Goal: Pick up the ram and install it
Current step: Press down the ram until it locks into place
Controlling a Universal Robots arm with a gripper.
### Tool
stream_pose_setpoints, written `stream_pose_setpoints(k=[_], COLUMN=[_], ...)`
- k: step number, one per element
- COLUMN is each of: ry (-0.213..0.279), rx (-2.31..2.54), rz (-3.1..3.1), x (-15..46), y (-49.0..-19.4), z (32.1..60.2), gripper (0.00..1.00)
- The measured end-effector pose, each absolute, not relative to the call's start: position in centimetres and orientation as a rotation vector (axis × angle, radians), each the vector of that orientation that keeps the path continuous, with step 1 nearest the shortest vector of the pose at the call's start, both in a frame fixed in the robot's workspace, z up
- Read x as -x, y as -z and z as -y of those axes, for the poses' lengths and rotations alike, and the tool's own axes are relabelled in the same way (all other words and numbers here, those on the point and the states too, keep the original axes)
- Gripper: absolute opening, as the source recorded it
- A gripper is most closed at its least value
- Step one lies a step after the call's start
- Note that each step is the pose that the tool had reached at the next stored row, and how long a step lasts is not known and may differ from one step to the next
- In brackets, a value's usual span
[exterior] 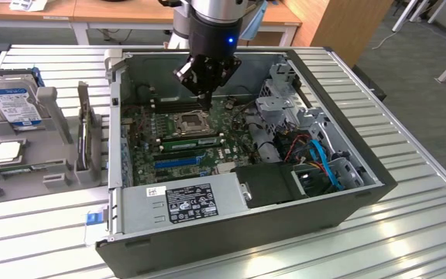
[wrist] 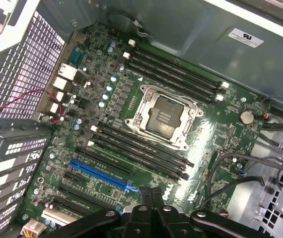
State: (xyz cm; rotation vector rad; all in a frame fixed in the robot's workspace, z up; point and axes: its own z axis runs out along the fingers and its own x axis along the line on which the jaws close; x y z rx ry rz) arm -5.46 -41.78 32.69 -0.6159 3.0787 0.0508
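Above the open computer case [exterior: 347, 174], the end effector [exterior: 202, 93] points straight down; fingers pressed together, empty.

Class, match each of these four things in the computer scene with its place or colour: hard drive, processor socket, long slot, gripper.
Column one:
1 hard drive
2 processor socket
3 long slot
4 gripper

Column two:
a blue, on the motherboard
b hanging above the motherboard
c in a grey stand outside the case
d between the black memory slots

Pairs: 1c, 2d, 3a, 4b.
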Motion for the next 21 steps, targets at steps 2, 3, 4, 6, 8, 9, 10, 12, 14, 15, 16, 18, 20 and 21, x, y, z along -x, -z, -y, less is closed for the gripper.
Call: stream_pose_setpoints(k=[2, 3, 4, 6, 8, 9, 10, 12, 14, 15, 16, 18, 20, 21], ry=[-0.051, -0.051, -0.051, -0.051, -0.050, -0.050, -0.050, -0.050, -0.050, -0.050, -0.050, -0.050, -0.050, -0.050], rx=[0.578, 0.554, 0.530, 0.478, 0.429, 0.405, 0.381, 0.329, 0.279, 0.254, 0.229, 0.179, 0.132, 0.109], rz=[-3.086, -3.090, -3.094, -3.102, -3.108, -3.111, -3.114, -3.119, -3.124, -3.126, -3.127, -3.130, -3.132, -3.133], x=[5.46, 5.45, 5.45, 5.46, 5.46, 5.46, 5.46, 5.46, 5.46, 5.46, 5.46, 5.46, 5.46, 5.46], y=[-32.69, -32.68, -32.68, -32.66, -32.64, -32.63, -32.63, -32.61, -32.60, -32.59, -32.58, -32.56, -32.55, -32.54], z=[41.79, 41.78, 41.78, 41.78, 41.79, 41.79, 41.79, 41.79, 41.78, 41.79, 41.79, 41.79, 41.78, 41.78], gripper=[0.10, 0.10, 0.10, 0.10, 0.10, 0.10, 0.10, 0.10, 0.10, 0.10, 0.10, 0.10, 0.10, 0.10])
